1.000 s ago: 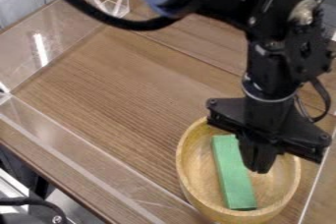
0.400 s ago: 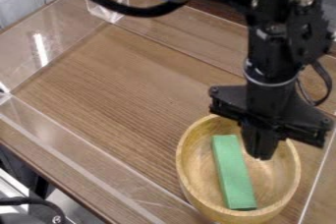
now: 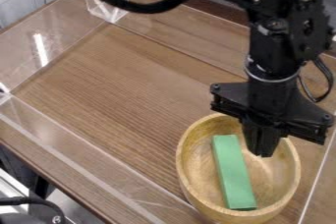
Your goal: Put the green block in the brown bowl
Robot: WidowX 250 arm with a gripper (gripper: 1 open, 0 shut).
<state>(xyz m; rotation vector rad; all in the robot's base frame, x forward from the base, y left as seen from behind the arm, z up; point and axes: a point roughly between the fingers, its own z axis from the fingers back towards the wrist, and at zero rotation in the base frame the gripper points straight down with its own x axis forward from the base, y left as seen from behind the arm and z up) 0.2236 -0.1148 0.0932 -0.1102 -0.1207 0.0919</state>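
Observation:
The green block (image 3: pixel 235 172), a long flat bright green bar, lies inside the brown bowl (image 3: pixel 194 171), a wide tan wooden bowl at the front right of the table. It rests on the bowl's bottom, running from the middle toward the near rim. My black gripper (image 3: pixel 268 149) hangs point-down over the bowl's right half, just right of the block and apart from it. Its fingers are pressed together and hold nothing.
The bowl stands on a wood-grain tabletop (image 3: pixel 125 81) ringed by a low clear plastic wall (image 3: pixel 53 135). The arm's black body (image 3: pixel 282 41) rises above the bowl at the upper right, with cables looping across the top left.
The gripper has risen a little above the bowl and shifted slightly right. The green block stays lying in the bowl.

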